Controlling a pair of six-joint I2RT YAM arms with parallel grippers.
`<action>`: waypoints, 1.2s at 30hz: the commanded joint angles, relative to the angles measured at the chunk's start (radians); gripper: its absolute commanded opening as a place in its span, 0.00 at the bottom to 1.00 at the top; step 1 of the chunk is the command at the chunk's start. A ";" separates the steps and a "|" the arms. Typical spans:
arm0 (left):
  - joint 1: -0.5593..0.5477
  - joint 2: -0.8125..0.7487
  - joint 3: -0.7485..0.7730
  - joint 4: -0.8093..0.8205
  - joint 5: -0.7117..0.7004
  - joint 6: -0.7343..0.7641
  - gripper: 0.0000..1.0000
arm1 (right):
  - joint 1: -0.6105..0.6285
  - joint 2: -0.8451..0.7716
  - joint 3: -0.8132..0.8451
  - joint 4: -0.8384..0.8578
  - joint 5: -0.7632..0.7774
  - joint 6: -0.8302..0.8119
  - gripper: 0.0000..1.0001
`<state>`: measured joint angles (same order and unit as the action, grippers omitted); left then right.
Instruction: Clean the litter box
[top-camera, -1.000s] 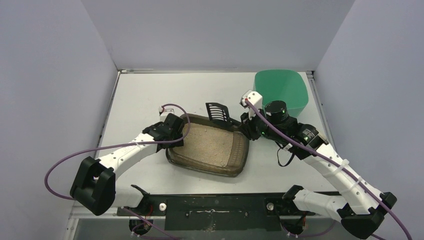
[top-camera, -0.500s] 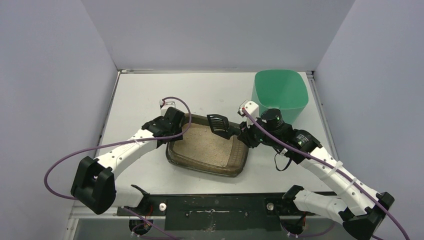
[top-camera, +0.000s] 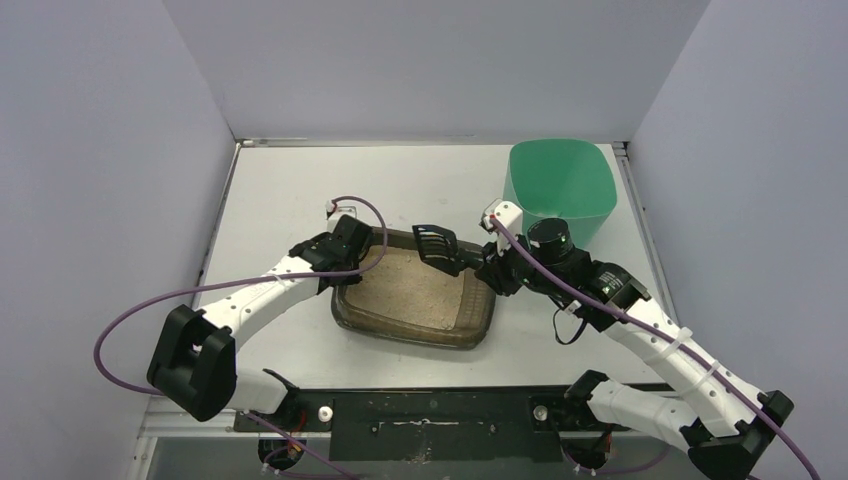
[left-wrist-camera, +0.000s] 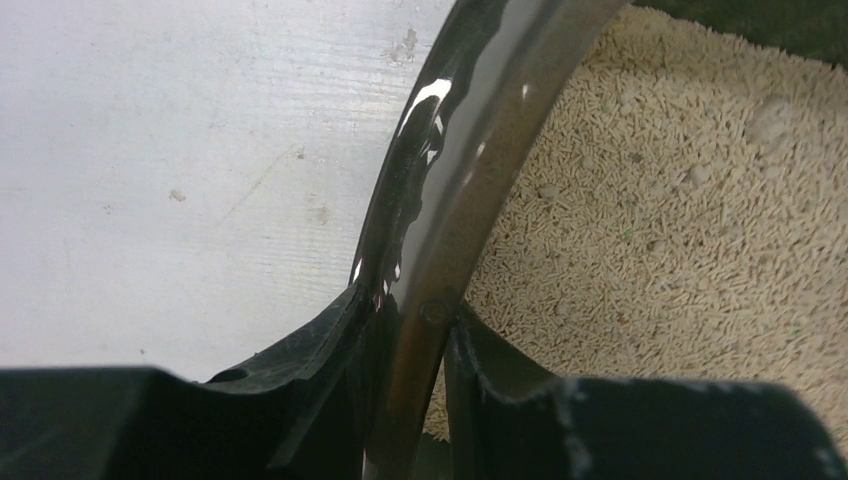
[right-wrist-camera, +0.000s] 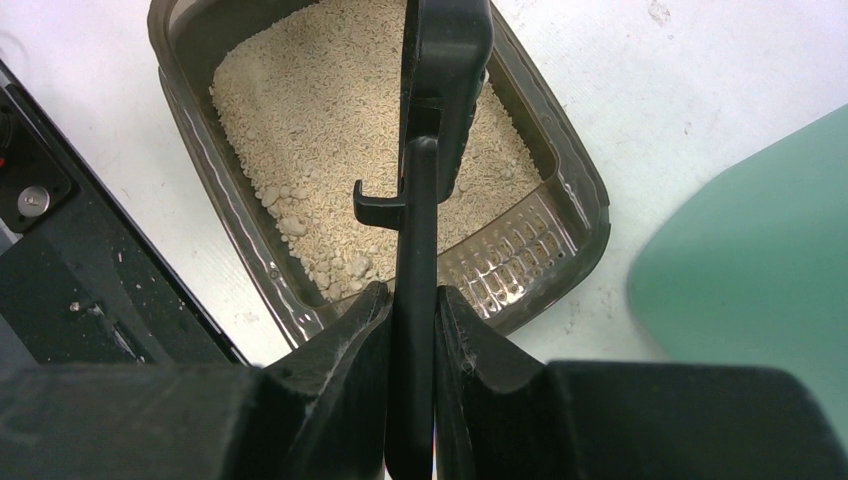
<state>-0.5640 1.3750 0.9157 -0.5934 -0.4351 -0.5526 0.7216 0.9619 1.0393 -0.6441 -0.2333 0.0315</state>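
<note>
The box (top-camera: 415, 338) sits mid-frame in the top view on the surface (top-camera: 290, 190). Its long axis runs left to right, with the right end a little lower. The left tool (left-wrist-camera: 410, 340) is clenched on its left rim, one finger inside and one outside. At the box's upper right corner, the right tool (right-wrist-camera: 412, 300) grasps the scoop (right-wrist-camera: 445, 60) by the handle, head over the granules.

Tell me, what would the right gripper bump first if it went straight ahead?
The right gripper holds the scoop, which would probably hit the litter in the litter box first; depth is unclear.
</note>
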 joint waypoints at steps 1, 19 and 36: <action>0.024 0.011 0.023 0.004 -0.030 0.003 0.18 | 0.005 -0.026 0.013 0.054 -0.009 0.014 0.01; 0.295 -0.128 -0.082 0.169 0.384 0.045 0.00 | -0.007 -0.110 0.009 0.109 0.119 0.083 0.01; 0.467 -0.238 -0.107 0.465 0.793 -0.071 0.00 | -0.014 -0.244 0.001 0.274 0.182 0.134 0.00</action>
<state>-0.1078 1.1988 0.7403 -0.4156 0.1127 -0.4881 0.7139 0.7418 1.0389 -0.4976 -0.0677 0.1467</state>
